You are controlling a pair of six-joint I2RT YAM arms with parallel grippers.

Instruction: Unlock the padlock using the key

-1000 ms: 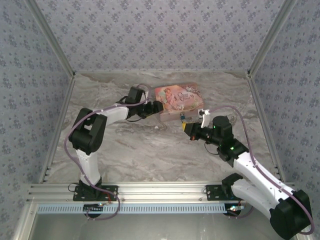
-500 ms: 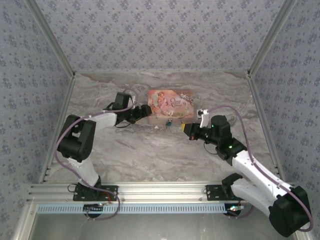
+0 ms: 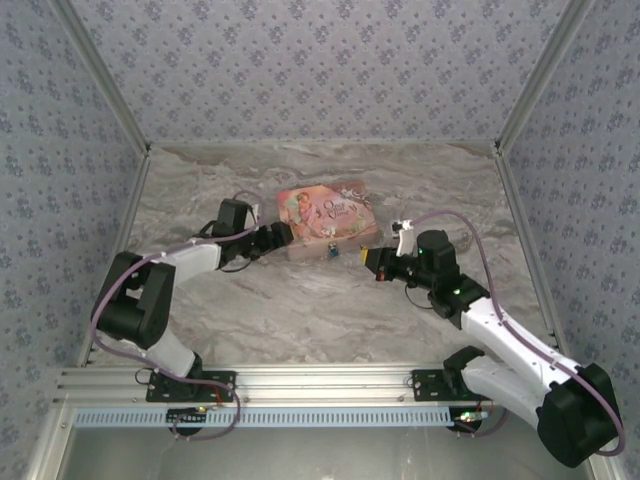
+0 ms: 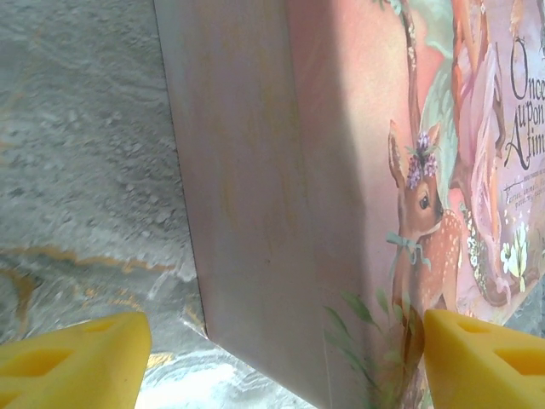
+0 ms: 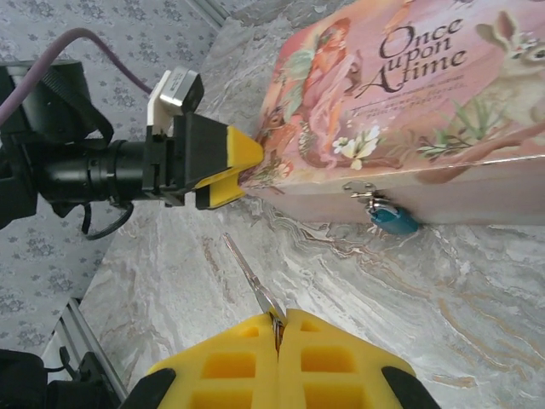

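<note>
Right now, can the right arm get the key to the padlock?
Probably yes. The right gripper holds the key pointing over bare table, and the padlock hangs on the box's near side, facing it. The left gripper is at the box's other end, out of the way.

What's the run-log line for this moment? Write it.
left gripper: open, astride pink box corner | right gripper: shut on key, short of padlock | padlock: hanging at box front, key not inserted
</note>
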